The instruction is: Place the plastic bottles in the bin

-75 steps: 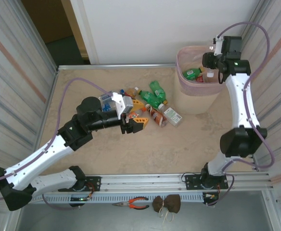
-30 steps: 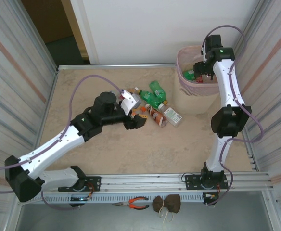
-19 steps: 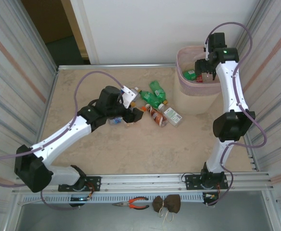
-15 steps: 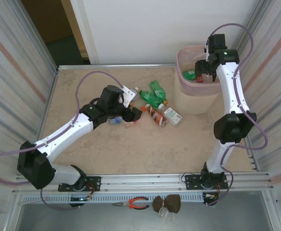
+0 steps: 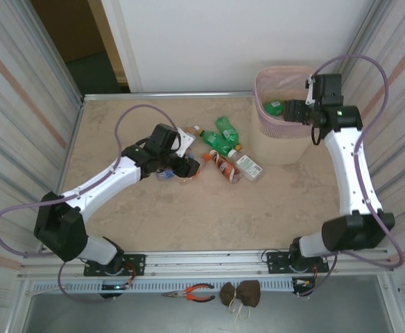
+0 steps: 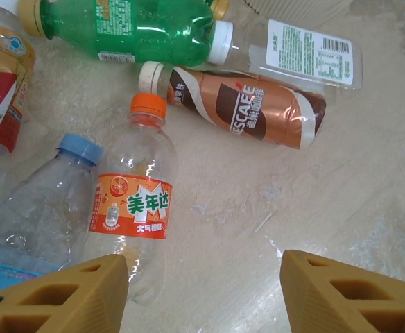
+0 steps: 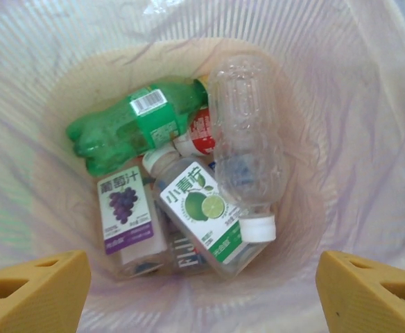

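Observation:
Several plastic bottles lie in a pile at mid-table. My left gripper hovers low over its left end, open. In the left wrist view the gripper has bare table between its orange fingers. The base of a clear orange-capped bottle lies just beside the left finger. A blue-capped clear bottle, a brown coffee bottle and a green bottle lie around it. My right gripper is open above the pink bin. Below it, several bottles lie inside, including a clear white-capped one.
A clear bottle with a white label lies nearest the bin. Metal rails edge the table, with corrugated walls close on both sides. Pliers lie on the ledge in front of the arm bases.
My left arm has reached further out and brought its gripper down over the left end of the bottle pile. The right arm has swung out to the right while its gripper stays over the bin.

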Robot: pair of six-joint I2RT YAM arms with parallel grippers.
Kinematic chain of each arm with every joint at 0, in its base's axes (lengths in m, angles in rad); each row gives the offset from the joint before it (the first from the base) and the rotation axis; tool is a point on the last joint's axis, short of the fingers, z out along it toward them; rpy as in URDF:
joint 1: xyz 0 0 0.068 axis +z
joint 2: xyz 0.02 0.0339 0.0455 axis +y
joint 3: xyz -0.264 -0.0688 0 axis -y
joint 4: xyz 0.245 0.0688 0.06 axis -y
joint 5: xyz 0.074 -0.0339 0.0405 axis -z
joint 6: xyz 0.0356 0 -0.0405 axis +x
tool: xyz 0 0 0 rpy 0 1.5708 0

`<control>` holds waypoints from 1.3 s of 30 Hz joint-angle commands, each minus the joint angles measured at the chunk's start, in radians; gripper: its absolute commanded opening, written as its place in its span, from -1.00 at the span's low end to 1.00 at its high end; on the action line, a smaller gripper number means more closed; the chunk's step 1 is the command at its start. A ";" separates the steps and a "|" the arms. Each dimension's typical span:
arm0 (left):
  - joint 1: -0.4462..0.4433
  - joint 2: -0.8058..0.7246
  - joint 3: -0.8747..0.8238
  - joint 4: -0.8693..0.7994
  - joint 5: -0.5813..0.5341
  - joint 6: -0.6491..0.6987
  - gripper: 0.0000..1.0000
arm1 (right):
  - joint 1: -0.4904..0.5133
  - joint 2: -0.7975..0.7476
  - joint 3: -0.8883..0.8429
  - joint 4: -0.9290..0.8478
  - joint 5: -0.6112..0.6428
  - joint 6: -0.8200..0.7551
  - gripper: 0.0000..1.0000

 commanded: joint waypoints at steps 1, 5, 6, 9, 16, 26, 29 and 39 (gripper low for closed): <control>0.000 0.050 -0.002 -0.027 -0.027 0.063 0.22 | 0.001 -0.087 -0.076 0.106 -0.050 0.026 0.68; 0.000 0.145 0.066 -0.086 -0.065 0.088 0.21 | -0.012 -0.122 -0.080 0.083 -0.065 0.021 0.68; 0.001 0.166 0.080 -0.097 -0.073 0.090 0.22 | -0.012 -0.127 -0.076 0.081 -0.066 0.021 0.68; 0.000 0.230 0.124 -0.123 -0.114 0.098 0.23 | -0.014 -0.142 -0.072 0.085 -0.092 0.014 0.67; -0.017 0.350 0.195 -0.170 -0.147 0.086 0.34 | -0.016 -0.155 -0.050 0.048 -0.138 0.006 0.67; -0.067 0.482 0.234 -0.191 -0.318 0.051 0.40 | -0.012 -0.258 -0.136 0.048 -0.164 0.013 0.67; -0.074 0.490 0.212 -0.167 -0.304 0.036 0.40 | -0.013 -0.281 -0.158 0.057 -0.179 0.017 0.67; -0.117 0.464 0.166 -0.156 -0.337 0.002 0.15 | -0.006 -0.301 -0.147 0.063 -0.202 0.020 0.66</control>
